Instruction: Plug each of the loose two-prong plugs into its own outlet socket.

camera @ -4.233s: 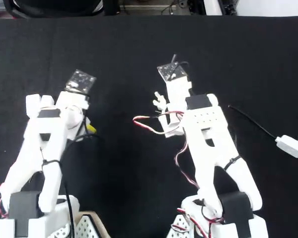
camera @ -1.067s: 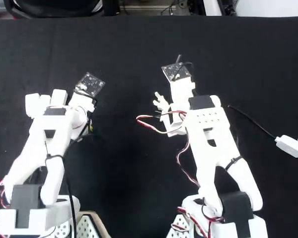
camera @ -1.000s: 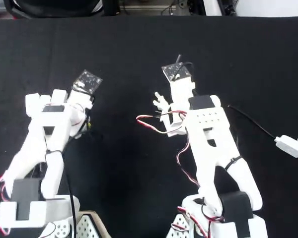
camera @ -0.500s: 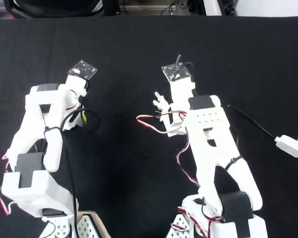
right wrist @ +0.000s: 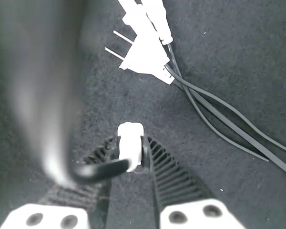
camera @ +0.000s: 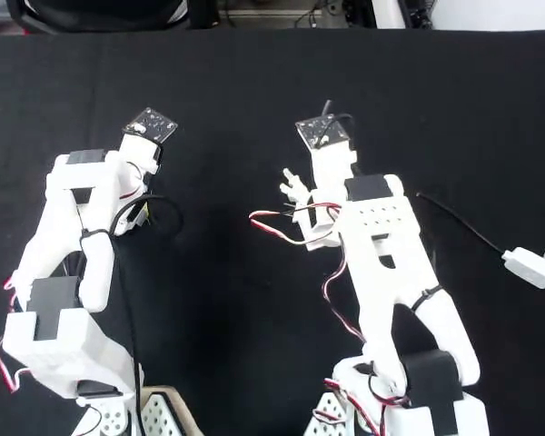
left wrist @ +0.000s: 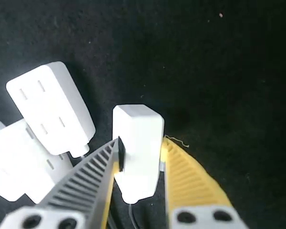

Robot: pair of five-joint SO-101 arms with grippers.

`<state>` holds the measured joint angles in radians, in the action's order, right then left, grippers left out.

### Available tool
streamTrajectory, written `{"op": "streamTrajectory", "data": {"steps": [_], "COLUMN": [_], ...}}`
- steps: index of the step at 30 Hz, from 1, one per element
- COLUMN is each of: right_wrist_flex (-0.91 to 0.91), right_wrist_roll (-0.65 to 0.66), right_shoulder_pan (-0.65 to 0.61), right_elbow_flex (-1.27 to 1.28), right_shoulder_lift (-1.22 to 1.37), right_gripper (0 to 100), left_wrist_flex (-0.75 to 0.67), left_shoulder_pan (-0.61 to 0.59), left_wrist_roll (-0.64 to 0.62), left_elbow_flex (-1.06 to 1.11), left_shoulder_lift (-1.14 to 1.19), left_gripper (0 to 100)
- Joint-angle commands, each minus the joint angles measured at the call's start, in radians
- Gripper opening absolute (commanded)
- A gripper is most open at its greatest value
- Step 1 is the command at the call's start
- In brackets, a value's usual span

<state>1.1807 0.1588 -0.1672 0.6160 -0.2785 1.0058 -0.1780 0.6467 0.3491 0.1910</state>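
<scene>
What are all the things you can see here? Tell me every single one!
table: one, black, under everything
outlet sockets: three, white, side by side beside the left gripper
held block: one, white, between the left gripper's fingers
loose plugs: at least two, white, on the table ahead of the right gripper
cables: several, black, trailing from the loose plugs
held plug: one, white, in the right gripper
corded piece: one, white, likely a plug, at the table's right edge
arms: two, white
left gripper: grey and yellow fingers
right gripper: dark fingers
</scene>
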Motion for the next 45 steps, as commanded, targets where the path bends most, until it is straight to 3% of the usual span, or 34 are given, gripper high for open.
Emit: {"op": "streamTrajectory", "data": {"steps": [1, 11, 24, 30, 34, 38, 45], "right_wrist_flex": [-0.008, -0.006, -0.006, -0.005, -0.005, -0.005, -0.003], "right_wrist_roll": [0.008, 0.008, 0.008, 0.006, 0.006, 0.006, 0.006], "right_shoulder_pan": [0.012, 0.012, 0.012, 0.012, 0.012, 0.012, 0.012], "right_elbow_flex": [-0.007, -0.007, -0.007, -0.007, -0.007, -0.007, -0.007], "right_shoulder_lift": [-0.004, -0.004, -0.004, -0.004, -0.004, -0.004, -0.004], "right_gripper": [1.1, 1.1, 1.1, 1.1, 1.1, 1.1, 1.1], "left_wrist_flex": [-0.015, -0.014, 0.138, 0.27, 0.23, 0.051, 0.117], "left_shoulder_pan": [-0.007, -0.007, 0.01, 0.177, 0.318, 0.455, 0.573], "left_wrist_roll": [0.008, 0.005, 0.006, -0.064, -0.16, -0.261, -0.313], "left_elbow_flex": [-0.024, -0.027, 0.085, 0.151, 0.291, 0.452, 0.521], "left_shoulder_lift": [-0.002, -0.023, -0.456, -0.631, -0.73, -0.75, -0.758], "left_gripper": [3, 3, 3, 3, 3, 3, 3]}}
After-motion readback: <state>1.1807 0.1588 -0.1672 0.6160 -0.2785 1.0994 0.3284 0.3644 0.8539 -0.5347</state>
